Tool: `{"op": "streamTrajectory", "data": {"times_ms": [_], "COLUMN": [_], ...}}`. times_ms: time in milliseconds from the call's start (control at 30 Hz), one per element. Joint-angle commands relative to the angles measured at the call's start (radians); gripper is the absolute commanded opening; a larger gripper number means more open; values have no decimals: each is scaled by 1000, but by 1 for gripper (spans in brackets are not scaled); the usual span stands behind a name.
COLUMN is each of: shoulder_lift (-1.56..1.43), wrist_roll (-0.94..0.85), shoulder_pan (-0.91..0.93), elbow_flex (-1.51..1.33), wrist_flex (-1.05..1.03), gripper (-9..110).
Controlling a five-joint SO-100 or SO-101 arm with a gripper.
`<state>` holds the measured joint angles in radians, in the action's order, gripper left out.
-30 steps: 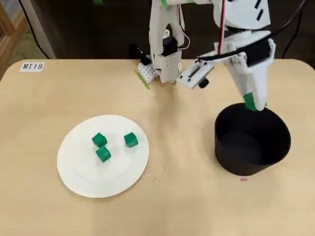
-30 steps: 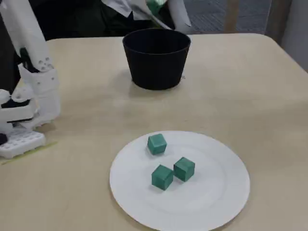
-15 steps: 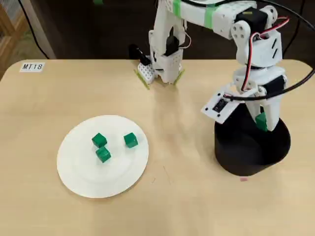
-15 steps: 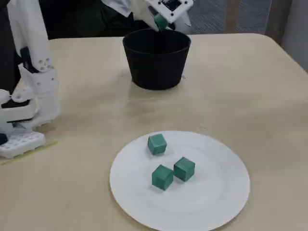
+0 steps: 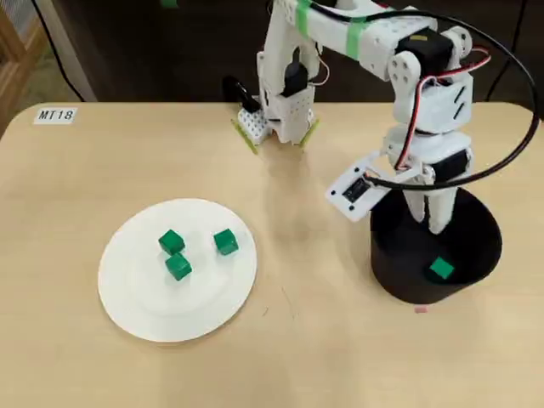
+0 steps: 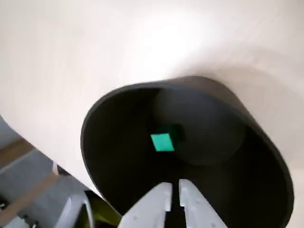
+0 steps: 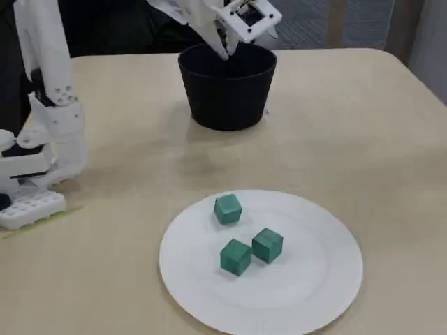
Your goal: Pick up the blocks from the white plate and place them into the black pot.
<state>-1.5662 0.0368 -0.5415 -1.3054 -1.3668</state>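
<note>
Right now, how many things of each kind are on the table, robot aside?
Green blocks: 4, with 3 on the plate and 1 in the pot
White plate: 1
Black pot: 1
Total: 6

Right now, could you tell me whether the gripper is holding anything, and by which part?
Nothing is held: the gripper hangs empty over the black pot, one green block lying loose inside.

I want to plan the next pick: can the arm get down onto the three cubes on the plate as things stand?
Probably yes. The three cubes lie uncovered on the plate, with nothing above them. The gripper is over the pot, fingers nearly together.
</note>
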Motion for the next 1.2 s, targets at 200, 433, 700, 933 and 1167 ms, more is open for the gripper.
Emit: {"op": "streamTrajectory", "data": {"times_ms": [200, 433, 700, 933, 1167], "shoulder_lift": [-170, -49, 2, 41, 123], "wrist_roll": [38, 210, 336, 356, 241], "shoulder_pan": [551, 833, 1026, 1138, 1149], "elbow_flex": [11, -23, -26, -40, -43], "wrist_flex": [-80, -150, -229, -245, -238], "gripper": [-2, -2, -2, -2, 14]}}
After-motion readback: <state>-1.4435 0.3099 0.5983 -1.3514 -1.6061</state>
